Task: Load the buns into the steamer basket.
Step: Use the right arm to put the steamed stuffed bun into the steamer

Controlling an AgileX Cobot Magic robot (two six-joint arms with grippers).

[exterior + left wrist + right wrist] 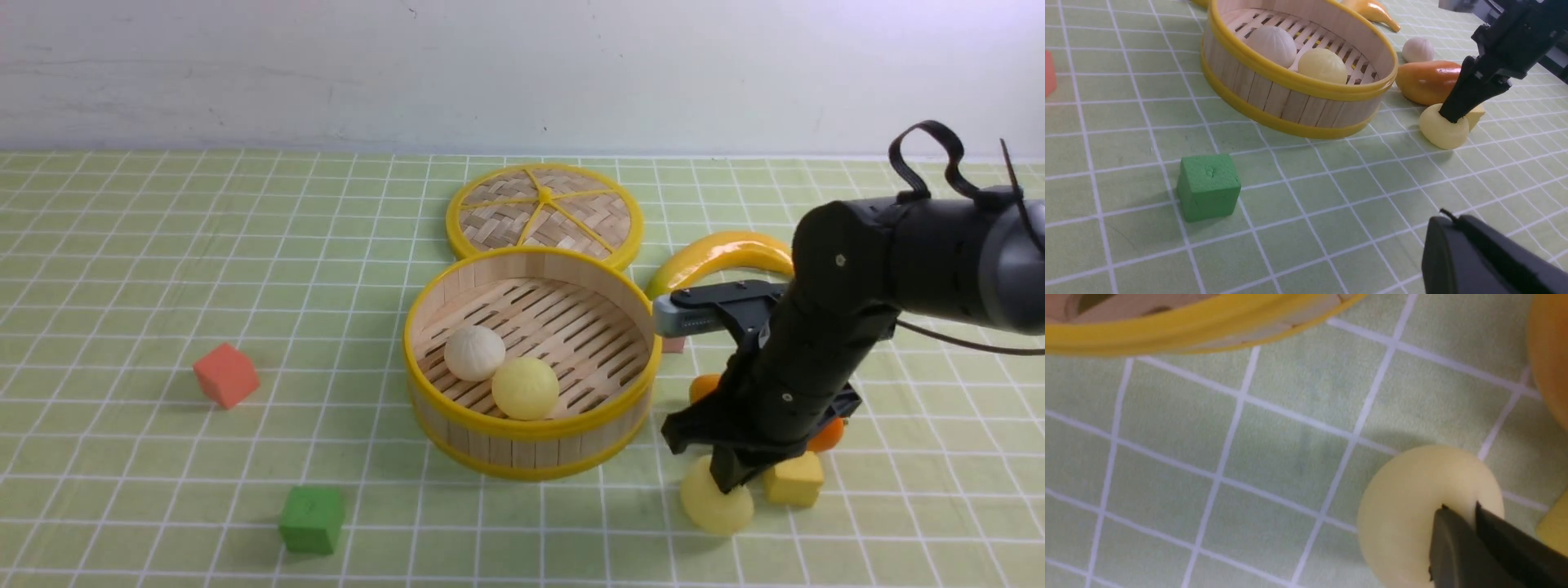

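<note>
At 12 o'clock, a bamboo steamer basket (1306, 83) holding an off-white pleated bun (1271, 44) and, just beside it at its 4 o'clock, a pale yellow bun (1323, 65). At the basket's 3 o'clock, an orange mango (1425, 81). Off the basket's 4 o'clock, the right gripper (1451, 118), black tips pressed together into a second yellow bun (1441, 132). At 7 o'clock, a green cube (1208, 187).

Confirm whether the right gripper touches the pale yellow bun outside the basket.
Touching. Right wrist view: the right gripper has its tips sunk into the pale yellow bun, denting it.
</note>
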